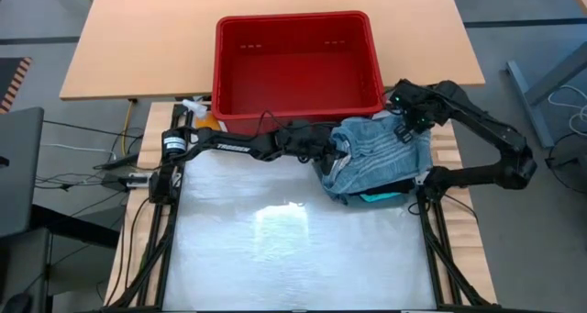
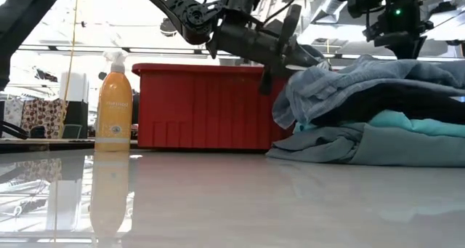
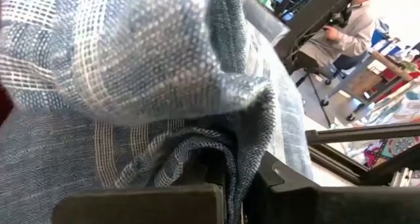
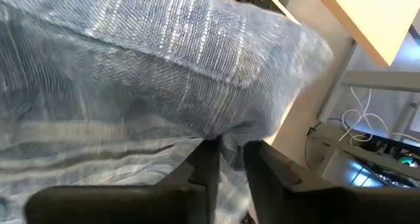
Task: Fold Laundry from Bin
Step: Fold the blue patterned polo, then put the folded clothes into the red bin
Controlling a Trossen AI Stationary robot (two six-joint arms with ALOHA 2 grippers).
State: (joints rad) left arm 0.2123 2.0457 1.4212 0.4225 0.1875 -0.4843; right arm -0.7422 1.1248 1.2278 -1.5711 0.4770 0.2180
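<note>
The laundry lies in a pile (image 1: 376, 166) at the table's far right, in front of the red bin (image 1: 220, 65), whose floor shows bare. On top of the pile is a mottled blue-grey garment (image 2: 363, 77). Under it are a black one (image 2: 407, 99), a turquoise one (image 2: 396, 121) and a grey-green one (image 2: 378, 146), which rests on the table. My left gripper (image 1: 332, 150) reaches in from the table's left and is shut on the blue-grey garment. My right gripper (image 1: 404, 122) stands over the pile's far right, pointing steeply down, with the same cloth between its fingers. My left gripper pinches a bunched fold (image 3: 226, 155) at the blue-grey garment's left end between its two fingers, several layers thick. It comes in almost level from the table's left. That end is lifted above the pile, and the rest drapes slack over the other garments. My right gripper has a fold of the blue-grey garment (image 4: 230, 137) between its two fingertips, which stand only a narrow gap apart. The fingers come from above, slanting down. The cloth around them lies slack on the pile.
An orange spray bottle (image 2: 114, 102) stands at the table's far left, next to the bin's left corner. The glossy white table top (image 1: 293, 249) stretches toward the near edge. A wooden desk (image 1: 138, 38) carries the bin behind the table. A person sits far off in the room (image 3: 351, 27).
</note>
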